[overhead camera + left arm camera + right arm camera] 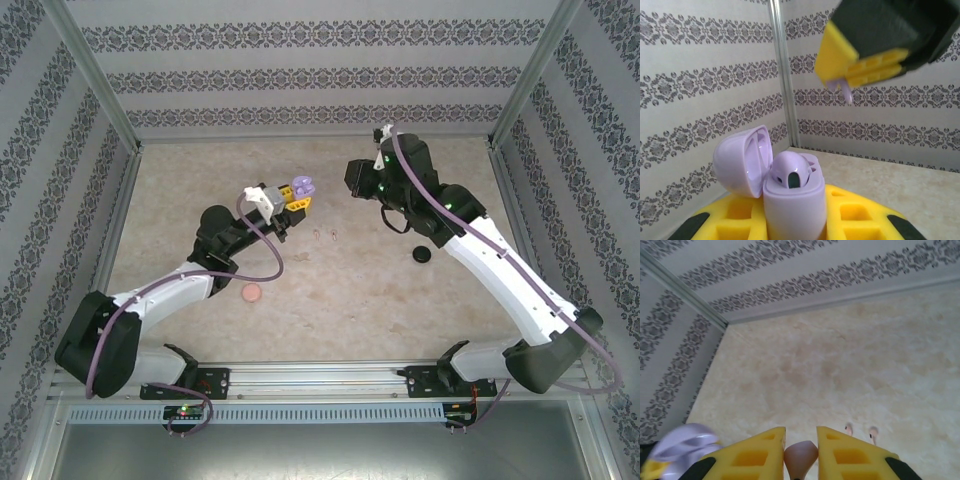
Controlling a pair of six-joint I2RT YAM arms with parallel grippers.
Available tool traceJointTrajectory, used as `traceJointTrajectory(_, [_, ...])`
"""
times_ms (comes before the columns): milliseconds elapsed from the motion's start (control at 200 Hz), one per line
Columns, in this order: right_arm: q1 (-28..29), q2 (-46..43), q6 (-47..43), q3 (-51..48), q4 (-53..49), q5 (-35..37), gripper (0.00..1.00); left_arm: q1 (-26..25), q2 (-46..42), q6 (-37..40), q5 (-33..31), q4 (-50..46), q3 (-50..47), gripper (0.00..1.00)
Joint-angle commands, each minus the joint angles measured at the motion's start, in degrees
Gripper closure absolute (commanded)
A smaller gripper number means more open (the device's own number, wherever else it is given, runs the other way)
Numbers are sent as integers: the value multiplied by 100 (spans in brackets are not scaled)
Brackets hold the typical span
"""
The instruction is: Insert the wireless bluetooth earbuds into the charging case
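- While the right gripper pinches a pale purple earbud between narrow jaws, that earbud hangs in the air above and a little to one side of the charging case, clear of it.
- Earbud, long axis: runs along the stem, close to upright with a slight tilt. The stem tip points down toward the case, and the head is hidden between the yellow fingers.
- Charging case: purple, held upright off the table by the left gripper, whose jaws are closed narrow on its body. The lid is hinged open to the side and the mouth faces up. One socket seems already filled by a seated bud; the free socket cannot be made out.
- Other stock: two pale pink earbuds lie loose on the table between the arms.
- Risk, misalignment: the stem hangs off to the side of the mouth. Lowering it without a sideways correction would likely land it on the rim or on the seated bud.
- Risk, slip: only a small part is gripped, so a push against the rim could twist the earbud or drop it.
- Risk, lid: the open lid stands near the approach path. A knock could shut it or shift the case in its grip.
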Motion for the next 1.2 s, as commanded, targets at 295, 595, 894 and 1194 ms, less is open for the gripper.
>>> traceJointTrajectory(295, [283, -57, -193, 167, 235, -242, 79, -235, 611, 71, 386, -4, 750, 100])
traceJointTrajectory(595, [516, -4, -192, -102, 646, 51, 79, -317, 753, 60, 410, 62, 903, 100])
traceJointTrajectory(894, [655, 210, -232, -100, 676, 198, 79, -334, 704, 52, 407, 69, 913, 100])
traceJointTrajectory(1194, [664, 219, -276, -276, 710, 416, 80, -335, 667, 53, 389, 106, 903, 100])
